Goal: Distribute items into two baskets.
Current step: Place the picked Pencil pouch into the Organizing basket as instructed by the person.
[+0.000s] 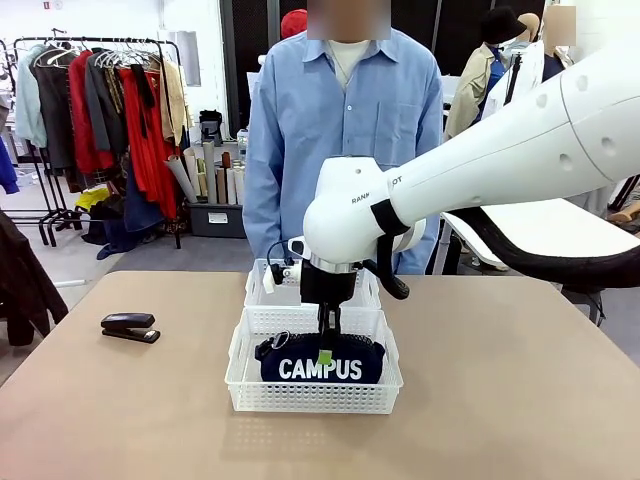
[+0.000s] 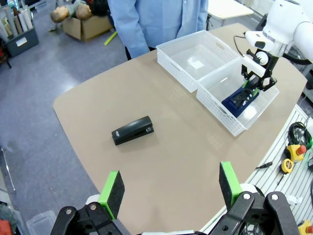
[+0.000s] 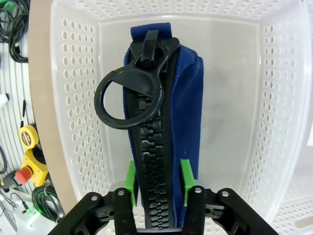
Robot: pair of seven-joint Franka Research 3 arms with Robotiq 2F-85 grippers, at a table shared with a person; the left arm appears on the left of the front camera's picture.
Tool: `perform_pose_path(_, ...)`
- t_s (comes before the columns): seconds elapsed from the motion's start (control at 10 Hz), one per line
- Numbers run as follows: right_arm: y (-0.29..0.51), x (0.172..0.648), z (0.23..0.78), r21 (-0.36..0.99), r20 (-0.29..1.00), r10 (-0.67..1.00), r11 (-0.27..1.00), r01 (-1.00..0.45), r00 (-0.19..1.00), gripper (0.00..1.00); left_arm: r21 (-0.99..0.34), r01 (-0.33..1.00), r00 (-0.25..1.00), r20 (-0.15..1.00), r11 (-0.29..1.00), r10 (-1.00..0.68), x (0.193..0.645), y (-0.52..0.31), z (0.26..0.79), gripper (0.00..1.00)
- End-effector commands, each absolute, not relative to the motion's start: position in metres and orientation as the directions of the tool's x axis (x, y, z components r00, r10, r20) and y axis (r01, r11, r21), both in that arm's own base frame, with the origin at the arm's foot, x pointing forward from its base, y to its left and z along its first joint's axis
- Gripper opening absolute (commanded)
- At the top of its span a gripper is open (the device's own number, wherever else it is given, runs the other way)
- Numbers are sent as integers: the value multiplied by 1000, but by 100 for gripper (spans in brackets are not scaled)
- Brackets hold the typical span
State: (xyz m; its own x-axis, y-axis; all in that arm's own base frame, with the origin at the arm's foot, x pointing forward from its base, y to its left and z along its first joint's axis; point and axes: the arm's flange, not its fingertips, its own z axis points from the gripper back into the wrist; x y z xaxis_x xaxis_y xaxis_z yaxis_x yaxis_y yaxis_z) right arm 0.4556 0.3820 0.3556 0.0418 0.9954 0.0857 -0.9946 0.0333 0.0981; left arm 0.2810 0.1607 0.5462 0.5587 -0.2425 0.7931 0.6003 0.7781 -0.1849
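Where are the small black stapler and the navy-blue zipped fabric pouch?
Small black stapler (image 1: 130, 327): front view, middle of its body.
Navy-blue zipped fabric pouch (image 1: 300, 370): front view, on its white lettering.

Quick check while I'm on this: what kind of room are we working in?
Probably a lab or workshop with a clothing corner: a rack of hanging garments behind the person, cables and a yellow tape measure beside the table.
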Motion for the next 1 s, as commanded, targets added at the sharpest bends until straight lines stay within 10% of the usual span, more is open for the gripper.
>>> perform_pose_path(0.0, 372, 453, 369, 69, 99, 995, 14, -998, 20, 100, -179, 615, 544, 802, 768, -248, 281, 161, 546, 100)
perform_pose_path(0.9, 361, 453, 412, 42, 80, 995, 58, -997, 61, 100, -179, 615, 544, 802, 768, -248, 281, 161, 546, 100)
